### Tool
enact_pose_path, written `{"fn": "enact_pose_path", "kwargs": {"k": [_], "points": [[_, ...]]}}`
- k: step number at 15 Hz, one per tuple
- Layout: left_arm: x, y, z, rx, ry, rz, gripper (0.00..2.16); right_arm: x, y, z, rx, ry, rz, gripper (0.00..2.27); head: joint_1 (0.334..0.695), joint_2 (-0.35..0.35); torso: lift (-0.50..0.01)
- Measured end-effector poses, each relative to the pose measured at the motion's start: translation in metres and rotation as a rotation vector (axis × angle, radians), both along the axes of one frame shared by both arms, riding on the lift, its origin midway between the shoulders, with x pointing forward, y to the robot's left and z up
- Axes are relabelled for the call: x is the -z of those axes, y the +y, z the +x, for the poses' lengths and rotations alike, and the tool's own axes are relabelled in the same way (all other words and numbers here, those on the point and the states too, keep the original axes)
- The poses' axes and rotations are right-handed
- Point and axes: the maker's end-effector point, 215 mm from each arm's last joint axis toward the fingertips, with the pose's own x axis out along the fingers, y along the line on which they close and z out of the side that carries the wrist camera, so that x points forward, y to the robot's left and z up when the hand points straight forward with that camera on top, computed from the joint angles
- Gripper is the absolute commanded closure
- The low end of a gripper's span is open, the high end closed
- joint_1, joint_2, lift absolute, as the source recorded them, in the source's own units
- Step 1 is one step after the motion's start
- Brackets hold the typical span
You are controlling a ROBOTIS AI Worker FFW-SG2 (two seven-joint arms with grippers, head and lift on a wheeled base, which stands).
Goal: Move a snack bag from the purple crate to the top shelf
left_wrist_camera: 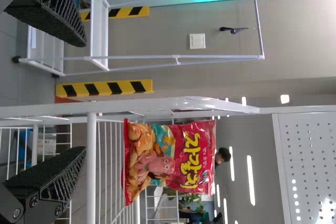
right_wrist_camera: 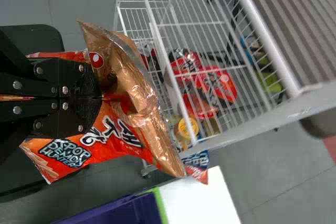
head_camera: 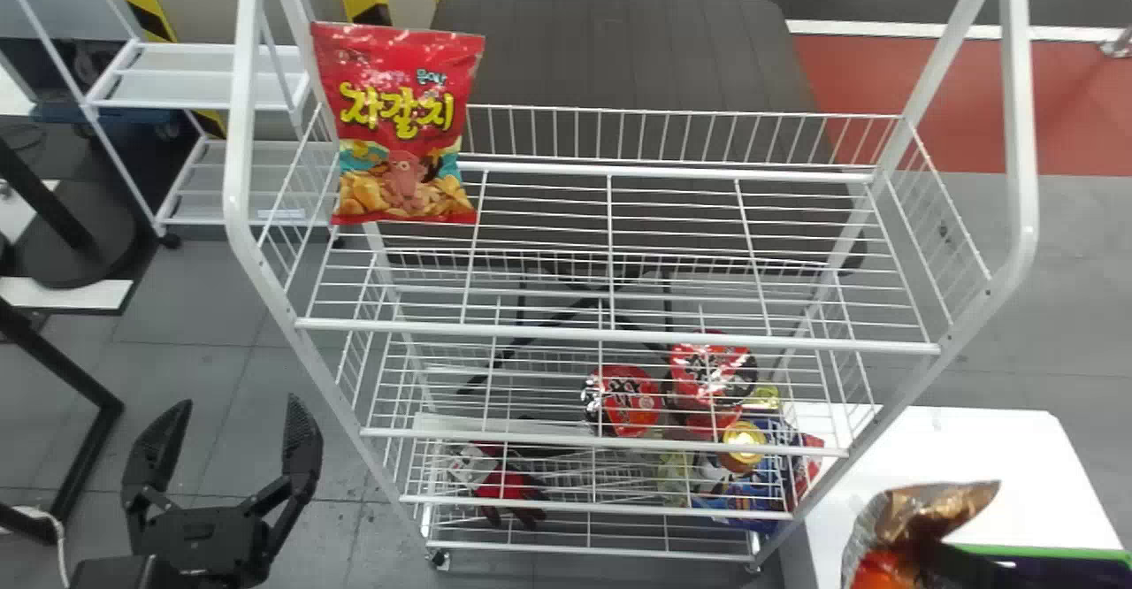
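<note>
At the lower right of the head view my right gripper (head_camera: 944,561) holds an orange snack bag (head_camera: 875,562), beside the purple crate (head_camera: 1052,562). The right wrist view has this gripper (right_wrist_camera: 100,97) shut on the crumpled bag (right_wrist_camera: 113,140), below its copper-coloured top edge; the crate (right_wrist_camera: 118,211) lies beyond. My left gripper (head_camera: 234,410) is parked open and empty, left of the rack. In the left wrist view, that gripper (left_wrist_camera: 85,96) has its fingers wide apart. The top shelf (head_camera: 619,334) is white wire with low side rails.
A red snack bag (head_camera: 402,129) stands upright at the top shelf's left end. Red packages (head_camera: 623,401) and a yellow-lidded jar (head_camera: 743,446) sit on lower levels. The rack's right post (head_camera: 1017,129) rises between the held bag and the shelf. A white table (head_camera: 955,447) adjoins the rack.
</note>
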Motion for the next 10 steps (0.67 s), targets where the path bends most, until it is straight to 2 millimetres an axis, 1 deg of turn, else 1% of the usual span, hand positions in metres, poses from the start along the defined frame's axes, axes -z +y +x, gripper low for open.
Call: {"fn": "enact_pose_path", "kwargs": {"k": [2,5,8,10], "points": [[-0.001,-0.001,-0.001,0.003,-0.001,0.001,0.12,-0.028,0.019,0.021,-0.038,-0.056,-0.011,2.25,0.695,0.072,0.000],[-0.003,-0.001,-0.003,0.006,-0.003,0.001,0.12,-0.055,0.044,0.050,-0.084,-0.128,-0.036,2.25,0.695,0.117,0.000],[-0.003,-0.003,-0.005,0.008,-0.003,0.001,0.12,-0.084,0.068,0.084,-0.125,-0.211,-0.065,2.25,0.695,0.143,0.000],[-0.004,-0.003,-0.006,0.009,-0.002,0.002,0.12,-0.118,0.081,0.113,-0.143,-0.298,-0.089,2.25,0.695,0.155,0.000]]}}
